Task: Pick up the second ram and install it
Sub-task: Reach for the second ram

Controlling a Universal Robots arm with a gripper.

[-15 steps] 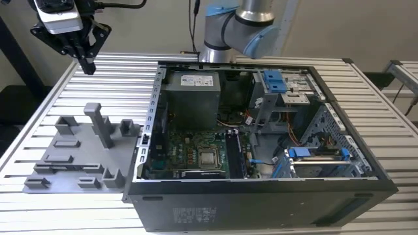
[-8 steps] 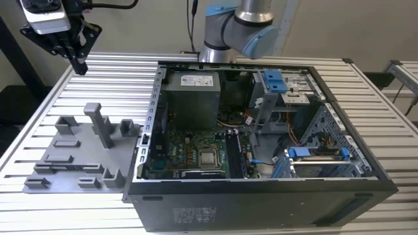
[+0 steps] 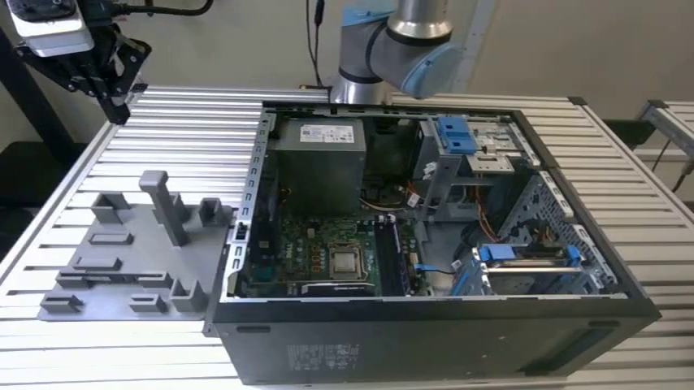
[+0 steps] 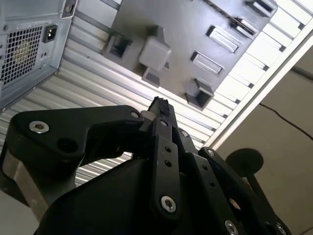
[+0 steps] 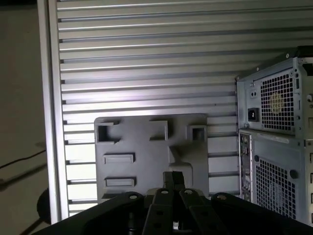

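My gripper (image 3: 117, 114) hangs high over the table's back corner at the exterior view's left, above and behind the grey holder tray (image 3: 119, 260). Its fingers (image 4: 159, 105) are pressed together with nothing between them, so it is shut and holds nothing; the tips also appear in the first wrist view (image 5: 173, 178). A thin dark memory stick stands in the tray's holders in the second wrist view. Inside the open computer case (image 3: 434, 244), long dark sticks (image 3: 392, 253) stand in the slots beside the processor socket (image 3: 347, 262) on the green motherboard. I cannot tell which stick is the second ram.
The arm's base (image 3: 379, 49) rises behind the case. The case's raised side walls, its power supply (image 3: 317, 162) and its blue-clipped drive cages (image 3: 521, 256) stand to the exterior view's right of the tray. The ribbed aluminium table (image 3: 174, 122) ends close to the tray's left.
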